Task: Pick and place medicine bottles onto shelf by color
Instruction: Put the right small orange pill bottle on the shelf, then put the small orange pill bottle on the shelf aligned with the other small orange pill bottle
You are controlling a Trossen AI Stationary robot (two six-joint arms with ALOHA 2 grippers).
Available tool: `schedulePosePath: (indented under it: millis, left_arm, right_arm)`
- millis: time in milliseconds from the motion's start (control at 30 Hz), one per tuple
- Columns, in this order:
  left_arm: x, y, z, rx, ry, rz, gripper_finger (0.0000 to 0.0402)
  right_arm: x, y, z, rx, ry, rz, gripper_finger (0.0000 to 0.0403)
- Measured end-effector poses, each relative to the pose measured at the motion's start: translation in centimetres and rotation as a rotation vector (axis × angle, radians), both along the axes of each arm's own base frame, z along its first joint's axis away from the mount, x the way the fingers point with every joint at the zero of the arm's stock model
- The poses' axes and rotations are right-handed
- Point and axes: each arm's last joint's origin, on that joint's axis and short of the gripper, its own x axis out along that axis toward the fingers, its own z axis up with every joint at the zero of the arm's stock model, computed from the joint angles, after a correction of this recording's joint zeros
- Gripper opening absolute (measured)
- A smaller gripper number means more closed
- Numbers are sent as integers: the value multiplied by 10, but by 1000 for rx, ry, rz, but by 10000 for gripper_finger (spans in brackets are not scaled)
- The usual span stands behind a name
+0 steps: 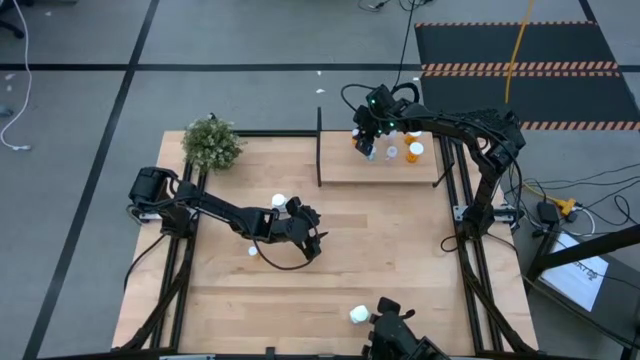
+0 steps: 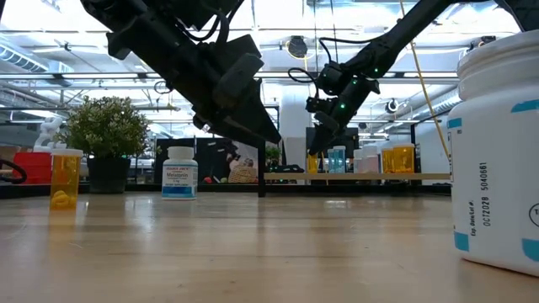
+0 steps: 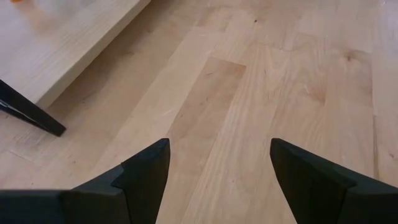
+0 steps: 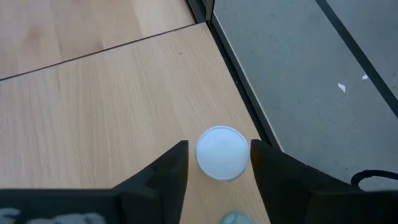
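Observation:
My right gripper (image 1: 368,148) (image 4: 219,152) hangs over the far left part of the shelf (image 1: 380,172), pointing slantwise down. Its fingers are open and stand close on either side of a small bottle with a white cap (image 4: 222,153), which stands upright on the shelf board (image 4: 124,112). Beside it on the shelf are a clear bottle (image 1: 392,153) and two orange bottles (image 1: 415,150). My left gripper (image 1: 310,235) (image 3: 217,149) is open over bare tabletop at mid-table, with nothing between its fingers. A white bottle (image 1: 279,203) stands beside the left arm.
A green plant (image 1: 212,143) stands at the table's far left corner. A tiny bottle (image 1: 253,250) sits under the left arm and a large white bottle (image 1: 359,315) near the front edge. The shelf's black post (image 1: 319,145) rises at its left end. Bare wood lies between shelf and front edge.

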Motion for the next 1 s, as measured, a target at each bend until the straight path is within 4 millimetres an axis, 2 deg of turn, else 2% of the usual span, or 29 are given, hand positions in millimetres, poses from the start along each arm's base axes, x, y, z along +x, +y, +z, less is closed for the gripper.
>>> schedulePosePath:
  millis: [300, 567, 1000]
  left_arm:
    - [0, 0, 0, -3, -1, 3, 278]
    - [0, 0, 0, -9, -3, 7, 278]
    - [0, 0, 0, -10, -3, 8, 278]
  right_arm:
    - [0, 0, 2, 12, -14, -26, 210]
    - [-2, 4, 12, -24, -12, -32, 212]
    - [-2, 2, 13, -65, 2, -23, 212]
